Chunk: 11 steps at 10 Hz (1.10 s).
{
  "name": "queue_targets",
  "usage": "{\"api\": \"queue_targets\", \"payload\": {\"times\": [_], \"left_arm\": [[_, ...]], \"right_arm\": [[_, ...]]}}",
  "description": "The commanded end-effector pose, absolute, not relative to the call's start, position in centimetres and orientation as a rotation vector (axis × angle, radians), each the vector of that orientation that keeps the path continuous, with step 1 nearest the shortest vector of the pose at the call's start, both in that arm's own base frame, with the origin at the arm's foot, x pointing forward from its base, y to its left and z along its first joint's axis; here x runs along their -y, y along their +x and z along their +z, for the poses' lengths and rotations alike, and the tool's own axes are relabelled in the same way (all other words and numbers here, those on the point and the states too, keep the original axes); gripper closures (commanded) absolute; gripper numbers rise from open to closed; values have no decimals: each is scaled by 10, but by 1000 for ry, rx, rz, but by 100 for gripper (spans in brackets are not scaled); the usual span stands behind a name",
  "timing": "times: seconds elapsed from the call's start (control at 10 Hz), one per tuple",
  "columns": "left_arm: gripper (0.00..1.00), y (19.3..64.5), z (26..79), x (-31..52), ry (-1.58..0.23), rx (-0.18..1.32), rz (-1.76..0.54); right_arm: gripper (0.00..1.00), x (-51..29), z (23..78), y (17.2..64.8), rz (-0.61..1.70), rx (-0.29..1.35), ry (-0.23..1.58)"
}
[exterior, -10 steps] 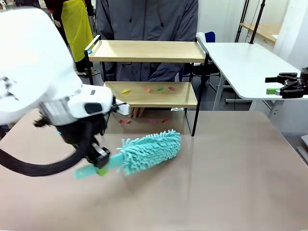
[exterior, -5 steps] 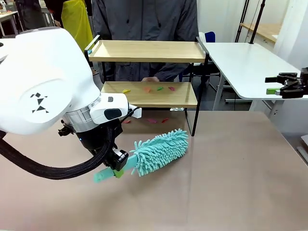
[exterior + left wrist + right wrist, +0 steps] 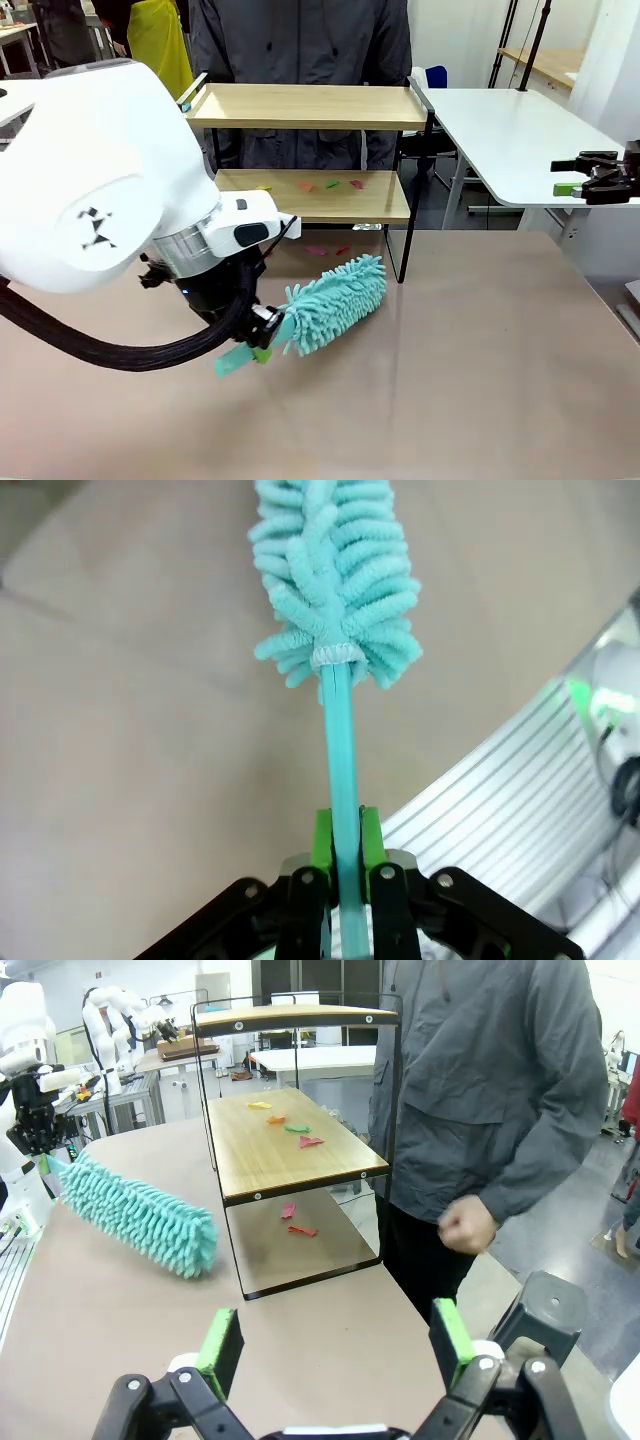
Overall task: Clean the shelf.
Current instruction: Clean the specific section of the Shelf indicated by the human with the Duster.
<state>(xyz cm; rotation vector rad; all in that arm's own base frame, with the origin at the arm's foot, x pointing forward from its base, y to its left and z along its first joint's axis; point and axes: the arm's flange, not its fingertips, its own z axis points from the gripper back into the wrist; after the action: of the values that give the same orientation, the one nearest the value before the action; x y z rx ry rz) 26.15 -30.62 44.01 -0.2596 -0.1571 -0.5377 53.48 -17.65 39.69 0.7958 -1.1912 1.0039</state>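
Shelf at far side of table; duster in left gripper.
The table [image 3: 480,380] carries the shelf [image 3: 300,105] at its far edge, in front of the person. The duster [image 3: 335,302] angles toward the shelf, just short of it. The left gripper [image 3: 341,855] is clamped on the duster's handle. The right gripper [image 3: 335,1342] is spread wide, holding nothing. Coloured scraps [image 3: 330,184] lie on the lower board.

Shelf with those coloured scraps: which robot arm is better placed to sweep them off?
Left. The left end effector is shut on the teal duster, its head close to the shelf. The right end effector hangs open and empty, off to the side.
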Motion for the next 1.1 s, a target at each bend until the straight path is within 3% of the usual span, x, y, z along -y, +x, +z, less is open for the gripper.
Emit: {"api": "queue_targets", "payload": {"times": [0.0, 1.0], "left_arm": [[87, 266, 431, 333, -253, 249, -424], [87, 345, 360, 450, -311, 467, -100]], "right_arm": [[0, 175, 399, 535, 1008, 1193, 792], [0, 175, 399, 535, 1008, 1193, 792]]}}
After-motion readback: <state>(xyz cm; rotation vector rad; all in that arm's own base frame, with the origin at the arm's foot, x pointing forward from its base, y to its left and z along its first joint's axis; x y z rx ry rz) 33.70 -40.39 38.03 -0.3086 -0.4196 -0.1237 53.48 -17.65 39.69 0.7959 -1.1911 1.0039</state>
